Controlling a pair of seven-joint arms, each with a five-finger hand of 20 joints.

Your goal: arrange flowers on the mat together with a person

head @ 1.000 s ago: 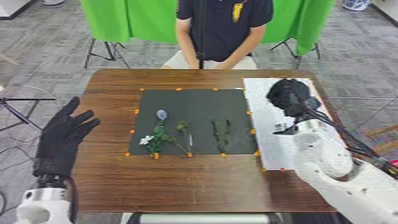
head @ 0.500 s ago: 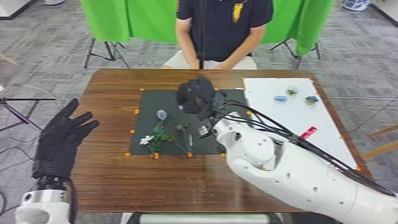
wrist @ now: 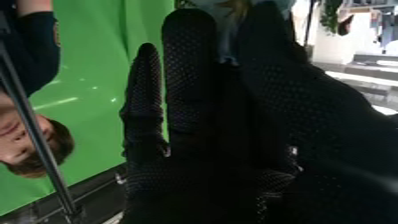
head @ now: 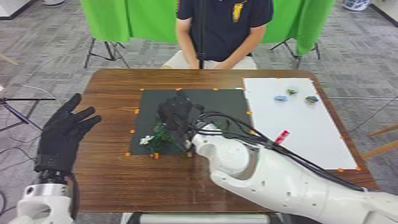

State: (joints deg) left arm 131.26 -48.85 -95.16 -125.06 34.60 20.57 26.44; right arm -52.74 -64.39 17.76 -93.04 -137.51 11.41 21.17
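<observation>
Pale bloom (wrist: 227, 31), seemingly light and delicate.
Right hand (head: 178, 111) is pinching it (petals probably creasing easily; stem preferable).

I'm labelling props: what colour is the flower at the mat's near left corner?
The flower is white, clearest in the head view.

Green curtain (head: 129, 20) (grey floor (head: 35, 65) below)

The mat (head: 227, 102) looks matt and smooth; around it is brown wooden desk (head: 133, 185), right of it smooth white paper (head: 306, 132), beyond it green cloth (head: 124, 20).
</observation>
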